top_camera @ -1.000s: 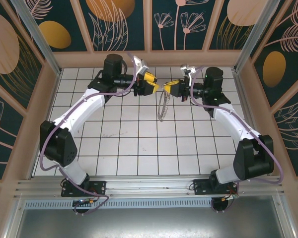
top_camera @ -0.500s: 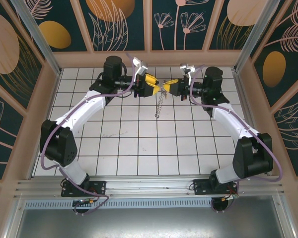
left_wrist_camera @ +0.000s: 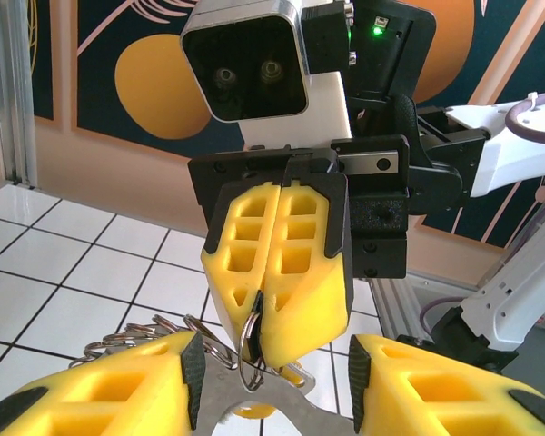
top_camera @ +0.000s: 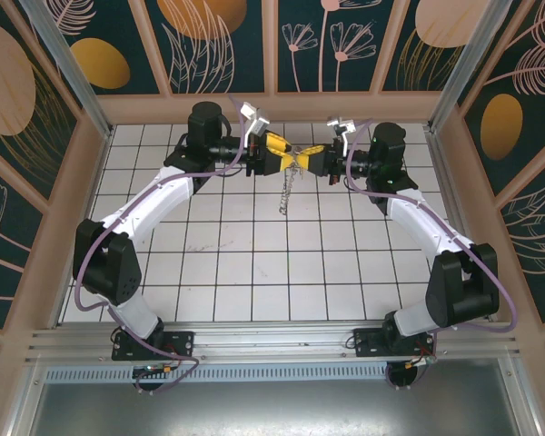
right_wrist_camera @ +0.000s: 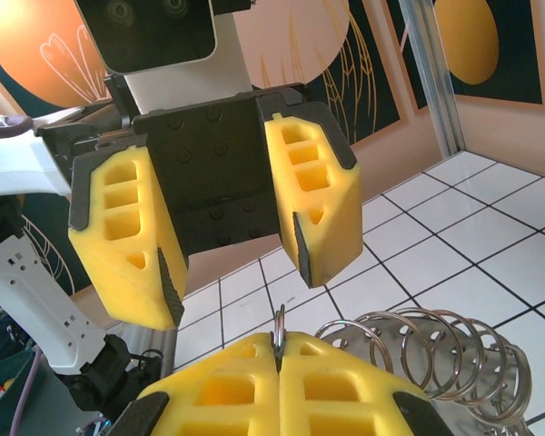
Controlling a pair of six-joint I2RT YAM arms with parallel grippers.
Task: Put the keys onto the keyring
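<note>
My two grippers meet nose to nose above the far middle of the tiled floor. The right gripper [top_camera: 302,160] [right_wrist_camera: 279,350] [left_wrist_camera: 257,329] is shut on a small split ring [right_wrist_camera: 277,327] of the keyring [top_camera: 286,195], which hangs below as a silvery bunch. Its looped rings [right_wrist_camera: 445,354] [left_wrist_camera: 136,341] hang from a flat metal plate [left_wrist_camera: 263,404]. The left gripper [top_camera: 290,156] [left_wrist_camera: 274,374] [right_wrist_camera: 239,282] is open, its yellow fingers [left_wrist_camera: 100,391] straddling the plate and the right gripper's tip. I cannot pick out the keys; a small yellow bit under the plate is unclear.
White tiled floor [top_camera: 254,263] lies open below and in front of the arms. Wooden rails and patterned walls [top_camera: 218,36] close in the back and sides. An aluminium rail [top_camera: 272,341] runs along the near edge by the arm bases.
The left gripper has barely moved and is still at the right gripper's tip. The hanging keyring has swung slightly left and turned more edge-on. The right gripper stays shut on its ring.
</note>
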